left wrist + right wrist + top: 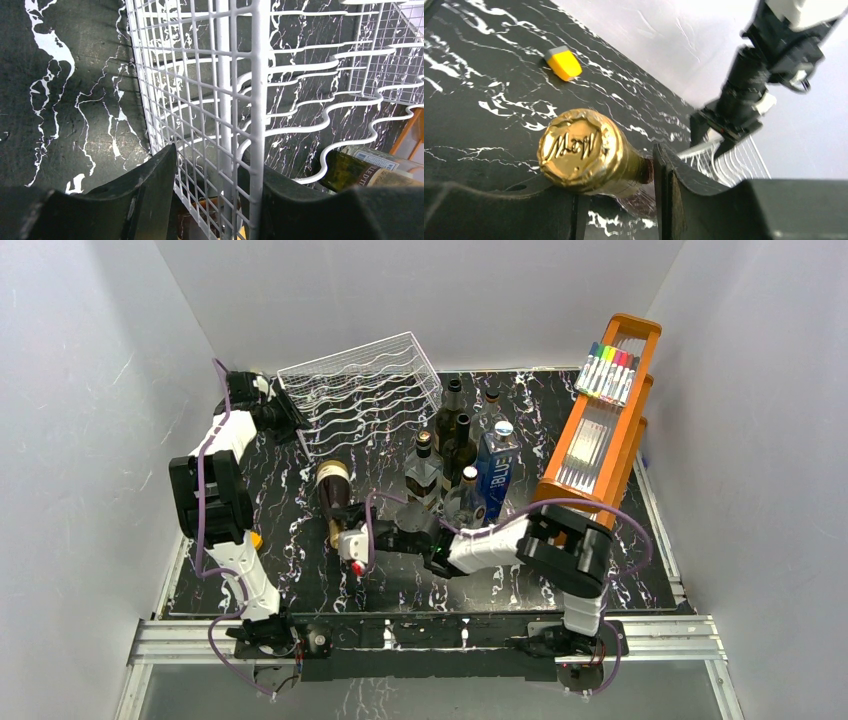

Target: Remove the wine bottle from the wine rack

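The wine rack (362, 392), a white wire box with wavy cradles, stands at the back of the black marbled table. My left gripper (292, 418) is at its left side. In the left wrist view the jaws (217, 165) are open around the rack's side mesh (200, 100), one finger on each face. The wine bottle (335, 495) is held in the air just in front of the rack, gold-foiled neck (584, 150) pointing toward the arms. My right gripper (352, 540) is shut on that neck, just behind the cap.
Several upright bottles (452, 450) and a blue one (497, 472) stand right of the held bottle. A tall orange wooden rack (600, 435) holding markers (607, 372) leans at the far right. A small yellow block (563, 62) lies near the left arm. White walls enclose the table.
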